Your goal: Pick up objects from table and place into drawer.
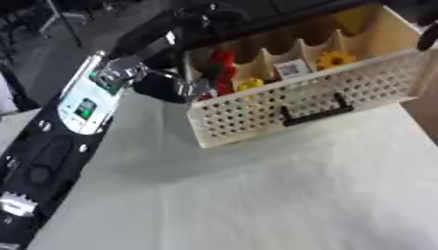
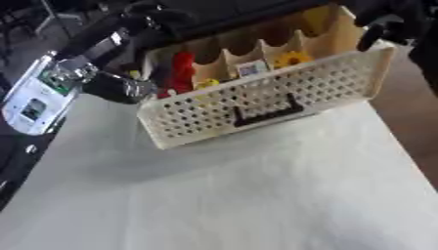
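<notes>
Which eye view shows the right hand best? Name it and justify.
The right eye view: the right hand shows there at the drawer's far right corner, dark fingers hanging by the rim. The left eye view catches only a dark sliver of it at the picture's right edge.

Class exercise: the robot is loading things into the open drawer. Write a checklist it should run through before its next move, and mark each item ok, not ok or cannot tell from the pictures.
1. Drawer pulled out far enough to load: ok, its compartments show.
2. Left hand free to pick: cannot tell; it sits at the drawer's left end, fingers unclear.
3. Right hand free: cannot tell; only dark fingers show by the drawer's right corner.
4. Earlier items seated in compartments: ok; red object, small box and yellow flower-shaped object lie inside.
5. Something left on the white table to pick: not ok, none shows.
</notes>
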You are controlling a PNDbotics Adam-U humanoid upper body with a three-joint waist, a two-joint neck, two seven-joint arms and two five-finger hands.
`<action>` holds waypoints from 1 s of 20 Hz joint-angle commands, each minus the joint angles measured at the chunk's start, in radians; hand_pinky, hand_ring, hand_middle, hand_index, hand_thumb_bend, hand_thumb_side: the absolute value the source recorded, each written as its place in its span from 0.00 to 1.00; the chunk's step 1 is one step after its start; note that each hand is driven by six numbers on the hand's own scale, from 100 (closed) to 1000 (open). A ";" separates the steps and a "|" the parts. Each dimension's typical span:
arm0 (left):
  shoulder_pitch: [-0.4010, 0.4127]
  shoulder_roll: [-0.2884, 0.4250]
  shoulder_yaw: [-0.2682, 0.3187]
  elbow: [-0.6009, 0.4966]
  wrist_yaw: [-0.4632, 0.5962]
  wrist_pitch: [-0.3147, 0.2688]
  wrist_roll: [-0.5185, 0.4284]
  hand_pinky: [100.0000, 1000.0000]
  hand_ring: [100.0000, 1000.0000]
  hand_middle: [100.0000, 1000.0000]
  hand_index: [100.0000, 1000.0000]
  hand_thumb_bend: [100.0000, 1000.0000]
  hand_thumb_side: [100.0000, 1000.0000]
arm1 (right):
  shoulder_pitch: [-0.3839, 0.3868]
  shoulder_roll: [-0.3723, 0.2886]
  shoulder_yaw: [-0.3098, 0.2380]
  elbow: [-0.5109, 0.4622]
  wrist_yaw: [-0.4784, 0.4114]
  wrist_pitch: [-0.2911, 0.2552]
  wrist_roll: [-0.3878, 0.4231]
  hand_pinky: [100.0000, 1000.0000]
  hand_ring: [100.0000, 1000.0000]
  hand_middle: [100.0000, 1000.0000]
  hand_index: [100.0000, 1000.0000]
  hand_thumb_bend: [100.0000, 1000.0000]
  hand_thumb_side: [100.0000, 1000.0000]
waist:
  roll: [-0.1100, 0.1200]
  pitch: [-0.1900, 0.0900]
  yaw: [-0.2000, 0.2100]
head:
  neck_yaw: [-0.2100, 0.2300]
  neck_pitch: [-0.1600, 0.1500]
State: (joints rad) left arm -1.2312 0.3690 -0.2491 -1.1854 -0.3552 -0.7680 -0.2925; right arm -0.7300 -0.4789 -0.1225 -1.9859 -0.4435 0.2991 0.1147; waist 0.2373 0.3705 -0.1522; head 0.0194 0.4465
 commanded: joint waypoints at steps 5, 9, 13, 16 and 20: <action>-0.009 0.030 0.020 -0.033 0.010 0.017 0.051 0.65 0.84 0.80 0.90 0.00 0.37 | -0.014 -0.007 -0.005 -0.014 -0.006 -0.003 -0.003 0.37 0.52 0.10 0.39 0.00 1.00 | -0.011 -0.028 -0.003 | 0.001 0.005; 0.015 0.054 0.033 -0.131 0.152 0.083 0.140 0.57 0.77 0.74 0.83 0.00 0.40 | -0.019 -0.021 -0.002 -0.014 -0.003 -0.017 -0.001 0.38 0.53 0.11 0.41 0.00 1.00 | -0.011 -0.034 -0.003 | -0.006 0.020; 0.092 0.140 0.063 -0.410 0.447 0.212 0.218 0.52 0.72 0.70 0.82 0.00 0.46 | -0.041 -0.058 0.006 -0.014 -0.004 -0.081 0.001 0.42 0.55 0.14 0.45 0.00 1.00 | -0.017 -0.047 0.005 | -0.015 0.049; 0.210 0.246 0.101 -0.666 0.629 0.275 0.289 0.48 0.68 0.67 0.81 0.00 0.49 | -0.053 -0.113 0.022 -0.014 0.001 -0.157 0.018 0.46 0.58 0.17 0.48 0.00 1.00 | -0.040 -0.061 0.022 | -0.023 0.071; 0.372 0.312 0.131 -0.805 0.793 0.282 0.297 0.47 0.66 0.64 0.79 0.00 0.54 | -0.073 -0.188 0.060 -0.014 0.020 -0.261 0.059 0.51 0.63 0.22 0.52 0.00 1.00 | -0.085 -0.085 0.039 | -0.030 0.102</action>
State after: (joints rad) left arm -0.8526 0.6359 -0.1399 -1.9436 0.3875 -0.4894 0.0003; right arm -0.7854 -0.6202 -0.0697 -1.9860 -0.4328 0.0690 0.1624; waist 0.1535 0.3047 -0.1137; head -0.0074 0.5355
